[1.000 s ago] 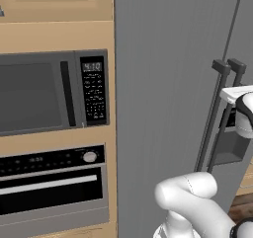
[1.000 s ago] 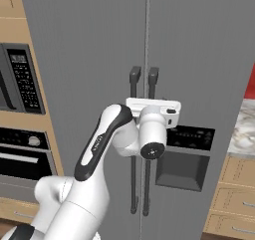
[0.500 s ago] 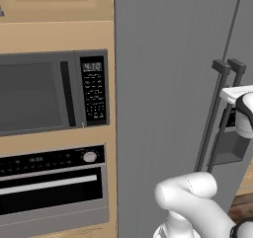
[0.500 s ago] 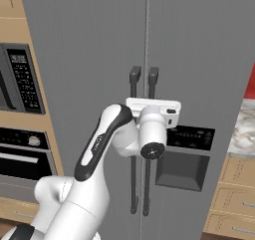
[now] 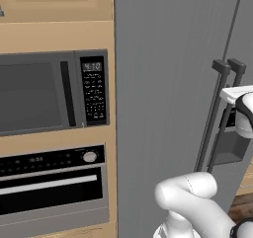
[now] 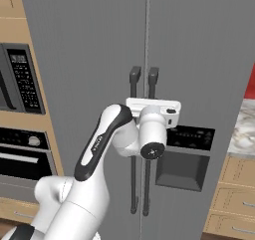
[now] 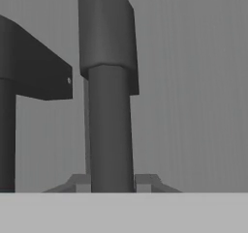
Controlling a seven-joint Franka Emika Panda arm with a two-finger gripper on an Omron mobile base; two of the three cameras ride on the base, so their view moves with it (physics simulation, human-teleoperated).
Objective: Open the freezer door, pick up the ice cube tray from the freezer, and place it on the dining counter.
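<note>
Facing a wall of tall appliances in a rendered kitchen. On the left, set in tan wood cabinetry, a microwave [image 5: 44,94] above an oven [image 5: 49,187]. Beside them, a door [image 6: 89,60], plain brushed grey, shut and flush with its neighbour along a thin vertical seam. To the right of the seam, the grey freezer door [image 6: 204,50] carrying a black panel [image 6: 189,134] with a dark recess beneath. Two long dark bar handles standing upright side by side at the seam, one on each door. At the far right edge, a strip of pale veined countertop [image 6: 244,132] over tan drawers [image 6: 234,194].

Arm reaching up and forward to the handles, wrist level with their upper part.

In the hand view, gripper [image 7: 112,183] drawn in close around one bar handle [image 7: 109,130], the fingertips [image 7: 145,182] pressed against either side of it, pinching the bar just below its top bracket. The other handle [image 7: 7,130] at the left of that view, apart from the fingers. Hard to say from these angles which of the two doors the gripped bar belongs to, since the white hand covers both handles in the right base view.
</note>
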